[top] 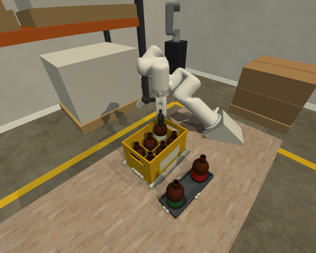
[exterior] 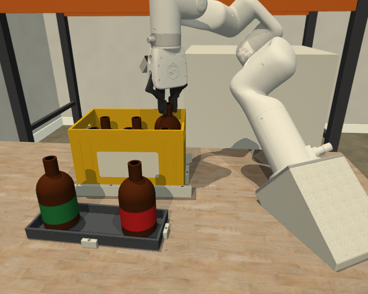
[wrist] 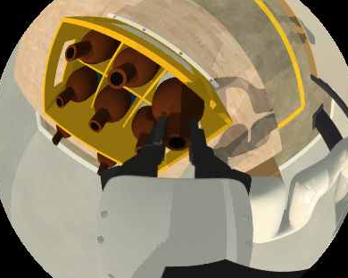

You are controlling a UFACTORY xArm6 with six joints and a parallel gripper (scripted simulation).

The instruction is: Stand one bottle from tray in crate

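My gripper (top: pixel 160 118) is shut on the neck of a brown bottle with a white label (top: pixel 160 131). The bottle stands upright, partly down in the far corner cell of the yellow crate (top: pixel 154 149), its shoulder above the rim. It also shows in the exterior view (exterior: pixel 167 120) and the wrist view (wrist: pixel 177 110), with my gripper (exterior: pixel 168 108) on its neck. Several other brown bottles stand in the other cells. On the dark tray (top: pixel 186 190) stand a green-labelled bottle (top: pixel 175 194) and a red-labelled bottle (top: pixel 199 168), both upright.
The crate sits on a pale base frame (exterior: pixel 133 191) on the wooden table top. My arm's grey wedge base (top: pixel 227 128) stands behind the tray. A large beige box (top: pixel 91 77) and stacked cardboard boxes (top: pixel 275 91) stand beyond the table.
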